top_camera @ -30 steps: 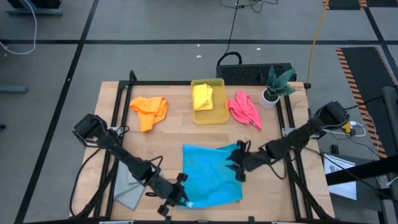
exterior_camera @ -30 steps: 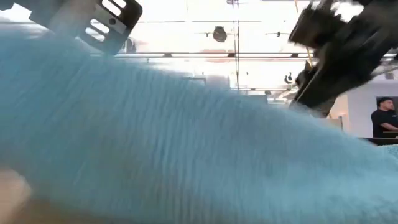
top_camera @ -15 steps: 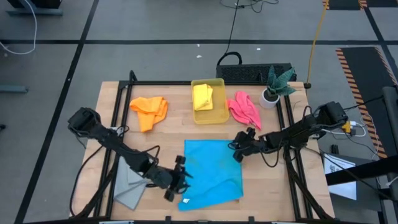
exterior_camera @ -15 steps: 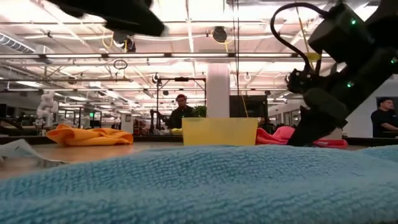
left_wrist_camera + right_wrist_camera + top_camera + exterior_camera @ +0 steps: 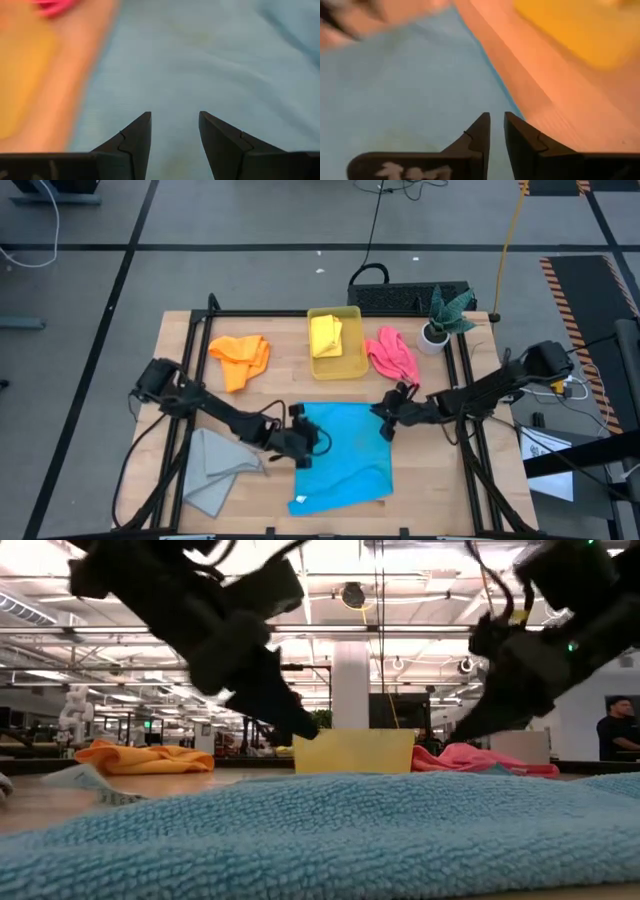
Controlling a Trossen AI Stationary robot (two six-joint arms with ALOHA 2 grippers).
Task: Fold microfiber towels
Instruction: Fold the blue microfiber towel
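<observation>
- Compared with a second ago, the blue towel (image 5: 343, 457) is no longer lifted. It now lies flat on the table (image 5: 270, 395), in the middle near the front edge, and its shape is about as wide as before, with a small white label at its front left corner.
- The left gripper (image 5: 318, 442) has moved from the front left corner of the blue towel up to its left edge, further toward the back. Its jaws are released and stand apart above the cloth, holding nothing.
- The right gripper (image 5: 386, 423) has gone a little backward, to the back right corner of the blue towel. Its jaws are almost together, with a thin gap between them; I cannot tell if they pinch the cloth edge.
- The grey towel (image 5: 215, 475) lies at the front left of the table, partly under the left arm, less covered than before.
- The orange towel (image 5: 240, 357) is at the back left, as before.
- The yellow towel (image 5: 326, 335) stays inside the yellow bin (image 5: 352, 365) at the back middle.
- The pink towel (image 5: 392, 356) lies just right of the bin, near the plant (image 5: 442, 316) in the white pot.
- In the low view the blue towel fills the foreground and the table surface shows behind it; a person (image 5: 617, 728) stands far back on the right.
</observation>
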